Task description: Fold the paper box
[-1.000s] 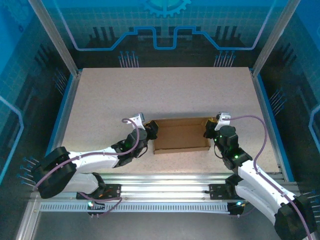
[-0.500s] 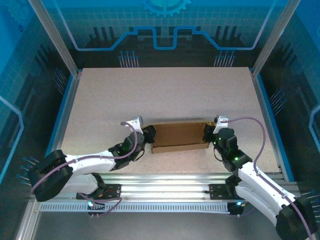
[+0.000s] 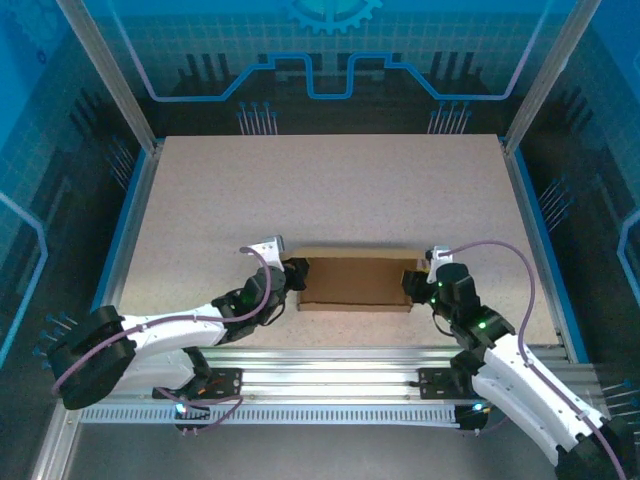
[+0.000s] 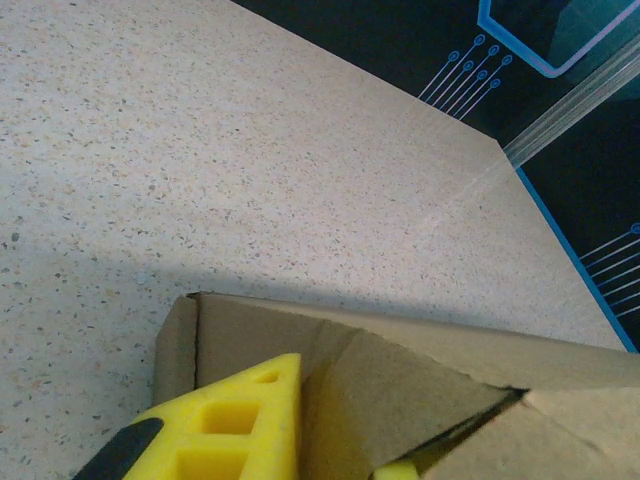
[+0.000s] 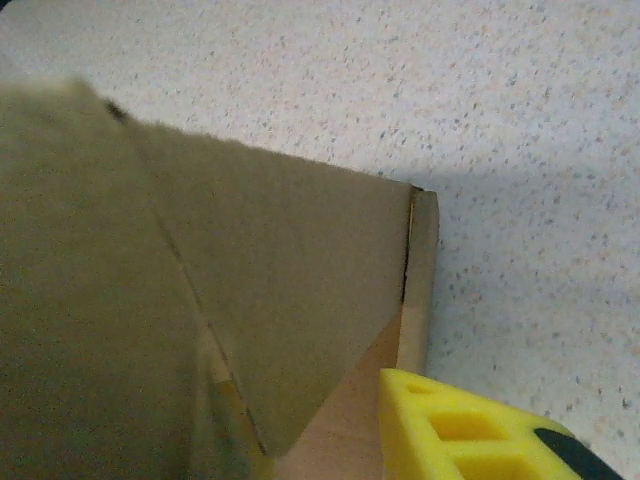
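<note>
**Paper box** (image 3: pixel 355 280): brown cardboard, held up over the table's near half. Its long edges run left to right and its open inside faces up. The ends are held between the two grippers.

**Left gripper** (image 3: pixel 296 274): touching the box's left end. In the left wrist view a folded flap sits between one yellow finger (image 4: pixel 235 425) and a sliver of the other. Whether they pinch it cannot be told.

**Right gripper** (image 3: pixel 412 285): touching the box's right end. One yellow finger (image 5: pixel 460 430) lies just beside the end wall's edge. Its grip cannot be told.

**Open room**: the far half of the table is bare speckled board. There is wide room to either side, out to the blue side rails (image 3: pixel 123 235). On the near side the room is narrow, with the aluminium rail (image 3: pixel 330 365) close to the box's near edge.
</note>
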### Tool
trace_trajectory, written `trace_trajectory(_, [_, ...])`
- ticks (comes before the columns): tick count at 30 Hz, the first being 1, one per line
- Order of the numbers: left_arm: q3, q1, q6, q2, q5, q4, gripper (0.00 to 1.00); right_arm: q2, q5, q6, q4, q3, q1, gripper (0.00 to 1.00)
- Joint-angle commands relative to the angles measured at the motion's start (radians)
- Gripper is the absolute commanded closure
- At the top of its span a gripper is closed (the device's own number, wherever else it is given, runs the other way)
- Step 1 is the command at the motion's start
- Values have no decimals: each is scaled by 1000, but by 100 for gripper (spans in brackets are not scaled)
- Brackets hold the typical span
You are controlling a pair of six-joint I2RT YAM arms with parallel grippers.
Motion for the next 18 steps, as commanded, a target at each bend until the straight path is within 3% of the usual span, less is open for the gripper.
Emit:
trace_trajectory(1, [-20,-10,-6,-2,5,-30,81,-55,-73,41,-180,57,18,66])
trace_trajectory(8, [-11,-10,-6,13,9,-31,81,-116,-258,13,-321,131,19,54])
trace_trajectory(18, [-9,-16,-6,18,-22,-65,82,-144,-372,-1,-387,187,20,44])
